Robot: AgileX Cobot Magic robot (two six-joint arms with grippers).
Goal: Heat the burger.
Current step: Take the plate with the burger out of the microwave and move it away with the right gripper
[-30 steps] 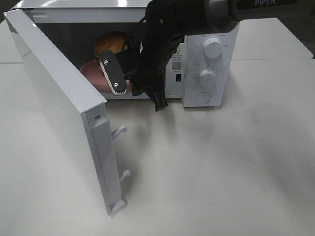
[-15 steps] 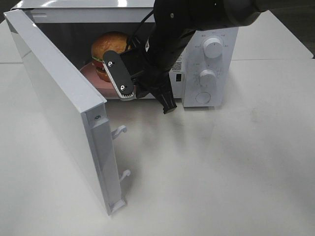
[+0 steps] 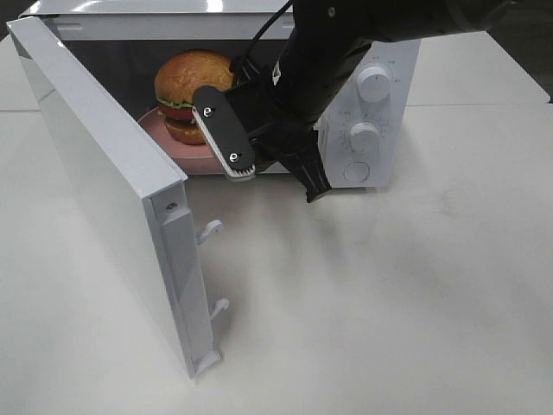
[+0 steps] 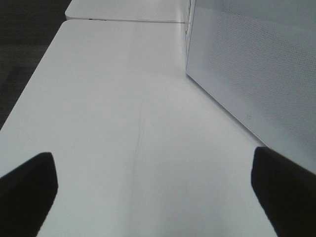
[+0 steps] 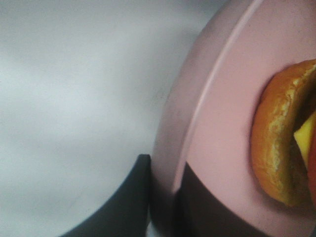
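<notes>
Glossy-bunned burger on a smooth matt pink plate.

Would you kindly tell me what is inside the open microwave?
The burger sits on a pink plate inside the microwave. The right arm covers the plate's near edge and the cavity's right side.

One burger, one pink plate, one microwave, two knobs.

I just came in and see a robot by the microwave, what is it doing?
The right gripper is pinching the rim of a pink plate with the burger on it. The plate sits inside the microwave, whose door is wide open. The left gripper is open and holds nothing, off to the side over the table.
</notes>
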